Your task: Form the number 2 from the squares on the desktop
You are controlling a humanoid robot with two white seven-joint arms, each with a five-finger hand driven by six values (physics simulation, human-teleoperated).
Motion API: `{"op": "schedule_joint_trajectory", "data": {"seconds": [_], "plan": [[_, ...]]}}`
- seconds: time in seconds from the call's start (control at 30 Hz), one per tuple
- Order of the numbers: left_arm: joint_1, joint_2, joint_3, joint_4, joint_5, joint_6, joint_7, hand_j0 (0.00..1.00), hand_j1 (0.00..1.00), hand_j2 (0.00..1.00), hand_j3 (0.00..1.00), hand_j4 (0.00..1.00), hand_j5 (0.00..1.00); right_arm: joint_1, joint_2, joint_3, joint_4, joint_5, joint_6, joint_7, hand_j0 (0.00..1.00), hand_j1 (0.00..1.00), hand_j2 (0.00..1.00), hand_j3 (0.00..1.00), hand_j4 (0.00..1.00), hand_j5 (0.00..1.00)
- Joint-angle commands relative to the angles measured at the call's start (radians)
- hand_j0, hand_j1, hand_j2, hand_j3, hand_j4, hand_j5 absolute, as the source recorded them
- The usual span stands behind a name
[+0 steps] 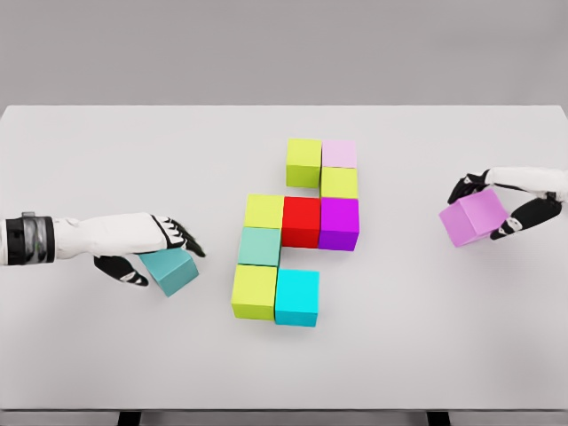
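Head view, item by item.

Table: white, carrying every piece; I am looking down on it from the near edge.

Central cluster, nine cubes touching in a stepped figure. Far row: a lime cube with a pale pink cube on its right. Just nearer, under the pink one, a second lime cube. Middle row, left to right: yellow-green cube, red cube, purple cube. Below the yellow-green one a pale teal cube is sitting, then the near row: lime cube and cyan cube. I am reading this as a 2 that is mostly built, with top bar, right descent, middle bar, left descent and the start of the bottom bar; the bars look short by a piece on some ends.

Left robot hand: coming in from the left, fingers closing around a teal cube, thumb on the near side and fingers over the far top edge. The cube is tilting slightly at the table surface, well apart from the cluster, so I am judging it as being carried or picked up for the figure.

Right robot hand: entering from the right, pinching a violet cube between fingers behind and thumb below. The cube is sitting tilted, seemingly lifted, far right of the cluster, waiting its turn.
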Motion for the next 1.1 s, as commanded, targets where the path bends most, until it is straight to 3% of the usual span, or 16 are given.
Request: {"op": "schedule_joint_trajectory", "data": {"seconds": [0.0,0.13,0.4,0.5,0.67,0.97,1.07], "plan": [[0.0,0.001,-0.002,0.0,0.002,0.001,-0.001,0.64,0.64,0.64,0.64,0.64,0.64,-0.002,-0.002,-0.015,-0.106,0.037,-0.036,-0.001,0.48,0.48,0.48,0.48,0.48,0.48],[0.0,0.003,-0.002,0.0,0.004,0.001,-0.001,0.46,0.46,0.46,0.46,0.46,0.46,-0.002,0.01,-0.008,-0.208,0.059,-0.121,-0.001,0.48,0.48,0.48,0.48,0.48,0.48],[-0.026,-0.015,0.001,0.0,0.01,0.001,-0.001,0.34,0.34,0.34,0.34,0.34,0.34,-0.002,0.059,0.044,-0.253,0.112,-0.24,-0.001,0.48,0.48,0.48,0.48,0.48,0.48],[-0.032,-0.023,0.006,0.002,0.013,0.001,-0.001,0.33,0.33,0.33,0.33,0.33,0.33,-0.003,0.09,0.084,-0.253,0.174,-0.303,-0.001,0.48,0.48,0.48,0.48,0.48,0.48],[-0.078,-0.051,0.007,0.014,0.015,0.001,-0.001,0.33,0.33,0.33,0.33,0.33,0.33,-0.003,0.094,0.101,-0.253,0.232,-0.31,-0.001,0.48,0.48,0.48,0.48,0.48,0.48],[-0.17,-0.123,0.007,0.135,0.013,0.001,-0.001,0.33,0.33,0.33,0.33,0.33,0.33,-0.063,0.111,0.173,-0.255,0.295,-0.31,-0.001,0.48,0.48,0.48,0.48,0.48,0.48],[-0.198,-0.152,0.006,0.183,0.013,0.001,-0.001,0.33,0.33,0.33,0.33,0.33,0.33,-0.083,0.15,0.186,-0.255,0.296,-0.31,-0.001,0.48,0.48,0.48,0.48,0.48,0.48]]}}
